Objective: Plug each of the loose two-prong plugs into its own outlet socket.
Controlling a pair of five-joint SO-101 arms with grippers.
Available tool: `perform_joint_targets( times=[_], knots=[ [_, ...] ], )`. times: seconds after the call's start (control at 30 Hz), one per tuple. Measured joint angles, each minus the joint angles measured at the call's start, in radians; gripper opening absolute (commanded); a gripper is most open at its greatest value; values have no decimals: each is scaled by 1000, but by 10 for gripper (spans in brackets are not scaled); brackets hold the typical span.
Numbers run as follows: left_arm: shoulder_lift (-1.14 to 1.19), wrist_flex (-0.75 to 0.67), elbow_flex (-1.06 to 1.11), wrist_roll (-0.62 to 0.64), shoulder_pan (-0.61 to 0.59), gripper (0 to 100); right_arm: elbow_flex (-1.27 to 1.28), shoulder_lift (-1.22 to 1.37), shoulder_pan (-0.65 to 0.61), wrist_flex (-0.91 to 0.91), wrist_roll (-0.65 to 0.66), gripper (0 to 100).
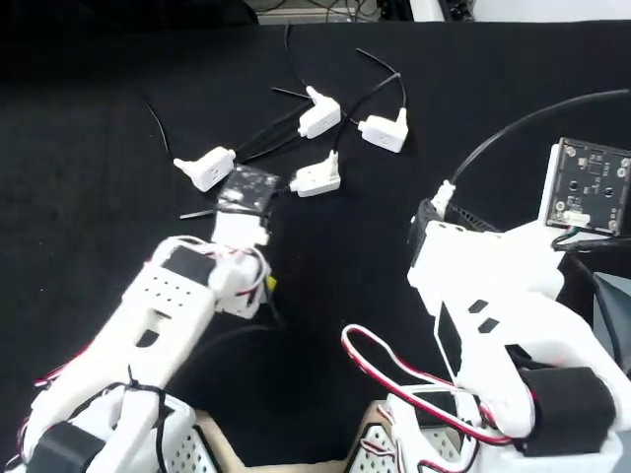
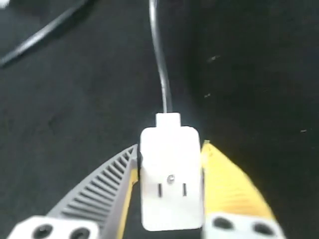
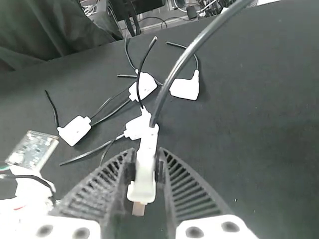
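My left gripper (image 2: 169,149) is opening around a white outlet socket (image 2: 172,169) whose two slots face the camera, its thin cable running away over the black cloth. In the high view this gripper (image 1: 242,258) sits low at centre-left, just short of the loose pieces. My right gripper (image 3: 146,152) is shut on a white two-prong plug (image 3: 144,179), prongs toward the camera, with a thick black cable (image 3: 174,74) arching off it. The right gripper (image 1: 434,212) hangs right of centre. Several small white plug or socket pieces (image 1: 317,177) with short black wires lie at the back centre.
A black cloth (image 1: 99,118) covers the table. The right arm's thick cable (image 1: 513,123) loops over the right side. Red and white wires (image 1: 380,360) hang near the arm bases at the front. The loose pieces' thin wires (image 1: 266,138) cross one another.
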Motion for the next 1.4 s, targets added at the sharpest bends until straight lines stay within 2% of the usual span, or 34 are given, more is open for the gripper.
perform_joint_targets(
  times=[0.3,0.67,0.9,1.17,1.4],
  knots=[
    [-74,60,0,0,-74,227,212,14,-187,-124,0,13],
    [-565,117,147,0,-293,229,404,14,-430,-213,0,13],
    [-675,117,239,-3,-359,229,482,14,-514,-252,2,13],
    [-681,75,241,-3,-382,229,635,14,-609,-358,157,12],
    [-681,14,241,-3,-347,229,832,15,-667,-568,341,12]
  ],
)
